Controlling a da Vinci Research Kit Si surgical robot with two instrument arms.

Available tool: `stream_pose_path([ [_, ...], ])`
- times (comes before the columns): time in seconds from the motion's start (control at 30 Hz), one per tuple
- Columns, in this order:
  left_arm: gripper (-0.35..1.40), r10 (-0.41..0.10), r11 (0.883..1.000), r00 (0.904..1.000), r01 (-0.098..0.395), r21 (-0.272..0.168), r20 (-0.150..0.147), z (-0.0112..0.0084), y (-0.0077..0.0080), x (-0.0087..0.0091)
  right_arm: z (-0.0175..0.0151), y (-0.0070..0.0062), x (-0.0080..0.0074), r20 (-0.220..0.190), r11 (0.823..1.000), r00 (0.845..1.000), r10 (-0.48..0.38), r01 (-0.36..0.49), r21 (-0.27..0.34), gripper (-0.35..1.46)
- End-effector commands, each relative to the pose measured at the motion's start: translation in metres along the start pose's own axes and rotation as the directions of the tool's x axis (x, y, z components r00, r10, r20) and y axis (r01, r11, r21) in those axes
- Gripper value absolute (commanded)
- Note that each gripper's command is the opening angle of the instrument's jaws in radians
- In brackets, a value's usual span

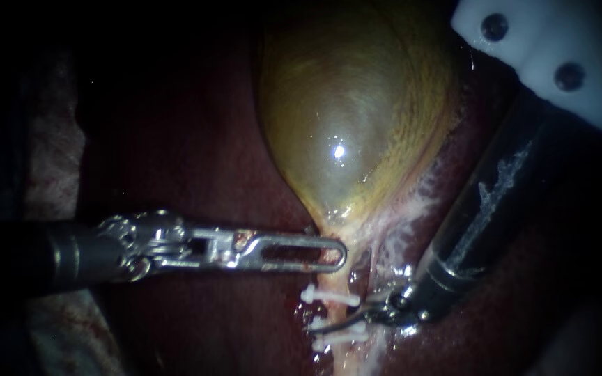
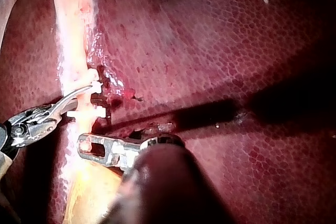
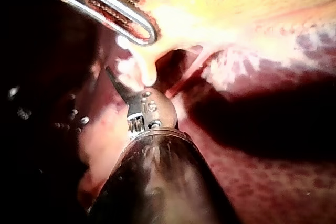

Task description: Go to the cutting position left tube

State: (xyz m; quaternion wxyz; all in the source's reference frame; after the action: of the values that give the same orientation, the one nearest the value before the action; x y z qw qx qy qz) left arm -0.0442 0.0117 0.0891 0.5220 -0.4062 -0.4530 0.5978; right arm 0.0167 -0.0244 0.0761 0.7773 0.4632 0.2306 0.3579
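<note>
The yellowish gallbladder [image 1: 350, 118] narrows to a pale tube [image 1: 332, 278] that carries three white clips [image 1: 329, 297]. My left instrument [image 1: 339, 254] comes in flat from the left, its slotted jaws shut on the gallbladder's neck just above the clips; it also shows in the wrist views [image 2: 84, 144] [image 3: 147, 32]. My right instrument [image 1: 329, 329] reaches in from the upper right. Its thin curved jaws lie together, and the tip rests against the tube at the lower two [image 2: 86, 88] [image 3: 110, 73] clips.
Dark red liver [image 1: 196, 160] surrounds the gallbladder. Whitish frayed tissue [image 1: 412, 209] runs along the gallbladder's right edge beside a second pale strand [image 1: 382, 334]. A white block with two dark screws [image 1: 524, 49] fills the upper right corner. Pale cloth [image 1: 50, 153] lies at far left.
</note>
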Motion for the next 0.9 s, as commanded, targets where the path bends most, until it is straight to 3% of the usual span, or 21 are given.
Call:
stream_pose_path([
  [0.03,-0.35,0.0,1.0,1.0,0.0,0.0,0.0,0.0,0.0,0.0,0.0,-0.0001,0.0001,-0.003,1.0,1.0,0.0,0.0,0.001,0.87],
  [0.23,-0.35,0.0,1.0,1.0,0.0,0.0,0.0,0.0,0.0,0.0,-0.0002,-0.0002,0.001,-0.021,1.0,1.0,0.009,-0.009,0.012,0.84],
  [0.5,-0.35,0.0,1.0,1.0,0.0,0.0,0.0,0.0,0.0,0.0,0.0001,0.0008,0.0016,-0.037,1.0,0.999,0.026,-0.025,0.011,0.82],
  [0.9,-0.35,0.0,1.0,1.0,0.0,-0.001,0.0,0.0,0.0,0.0,0.0003,0.0009,0.0014,-0.039,0.999,0.998,0.046,-0.046,0.012,0.82],
])
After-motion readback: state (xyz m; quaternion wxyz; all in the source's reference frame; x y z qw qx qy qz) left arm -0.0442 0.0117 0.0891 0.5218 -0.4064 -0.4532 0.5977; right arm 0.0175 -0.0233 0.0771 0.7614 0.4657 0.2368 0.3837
